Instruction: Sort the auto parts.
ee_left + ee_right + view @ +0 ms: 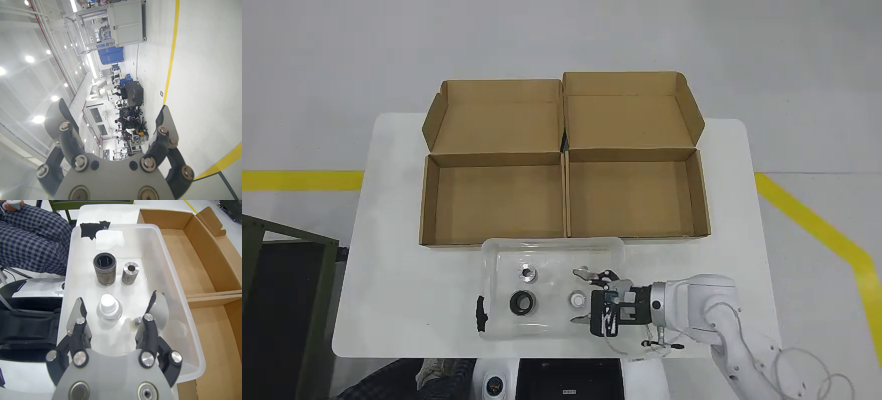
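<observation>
Clear plastic bin (164, 249) on the tabletop (392, 250) holds a white-capped bottle (109, 309); the right hand (117, 297) hovers over the bin, spread wide, and the left hand (113, 104) gapes too.

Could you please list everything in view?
Table: one, white, under everything.
Cardboard boxes: two, brown, open, side by side behind bin.
Plastic bin: one, clear, near table edge.
Metal bearing sleeve: one, dark, upright in bin.
Steel cylinder: one, grey, upright beside sleeve.
Small bottle: one, clear, white cap, upright in bin.
Small metal part: one, silver, in bin, partly hidden.
Tape patch: one, black, bin rim.
Right gripper: open, over bin.
Left gripper: open, facing the room.
</observation>
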Available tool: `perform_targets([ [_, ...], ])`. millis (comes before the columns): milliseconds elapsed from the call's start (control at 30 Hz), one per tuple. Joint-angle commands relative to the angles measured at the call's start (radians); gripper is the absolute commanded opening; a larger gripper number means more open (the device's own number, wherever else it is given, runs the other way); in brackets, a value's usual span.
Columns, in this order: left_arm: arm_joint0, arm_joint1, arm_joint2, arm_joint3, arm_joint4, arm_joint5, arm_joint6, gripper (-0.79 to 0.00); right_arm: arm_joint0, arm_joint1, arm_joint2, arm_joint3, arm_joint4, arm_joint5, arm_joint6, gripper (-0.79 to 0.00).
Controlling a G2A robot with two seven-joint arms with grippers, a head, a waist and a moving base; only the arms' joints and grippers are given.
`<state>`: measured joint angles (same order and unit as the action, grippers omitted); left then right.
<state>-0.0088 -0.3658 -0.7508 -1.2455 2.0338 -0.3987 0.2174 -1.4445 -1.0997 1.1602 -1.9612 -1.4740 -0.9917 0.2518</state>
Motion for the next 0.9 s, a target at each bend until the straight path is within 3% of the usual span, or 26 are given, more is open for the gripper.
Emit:
perform_targets([
  [0, 0.000, 0.000, 0.000, 0.000, 0.000, 0.000, 0.000, 0.000, 0.004, 0.001, -0.005, 0.009, 0.002, -0.001, 0.006, -0.206],
  [200, 0.000, 0.000, 0.000, 0.000, 0.000, 0.000, 0.000, 0.000, 0.015, 0.005, -0.020, 0.027, 0.008, -0.002, 0.019, -0.228],
  [633, 0.000, 0.000, 0.000, 0.000, 0.000, 0.000, 0.000, 0.000, 0.045, 0.009, -0.059, 0.059, 0.018, 0.009, 0.035, -0.419],
  [767, 0.000, 0.000, 0.000, 0.000, 0.000, 0.000, 0.000, 0.000, 0.051, 0.011, -0.066, 0.063, 0.023, 0.011, 0.037, -0.551],
  [867, 0.000, 0.000, 0.000, 0.000, 0.000, 0.000, 0.000, 0.000, 0.055, 0.013, -0.067, 0.061, 0.026, 0.012, 0.037, -0.739],
])
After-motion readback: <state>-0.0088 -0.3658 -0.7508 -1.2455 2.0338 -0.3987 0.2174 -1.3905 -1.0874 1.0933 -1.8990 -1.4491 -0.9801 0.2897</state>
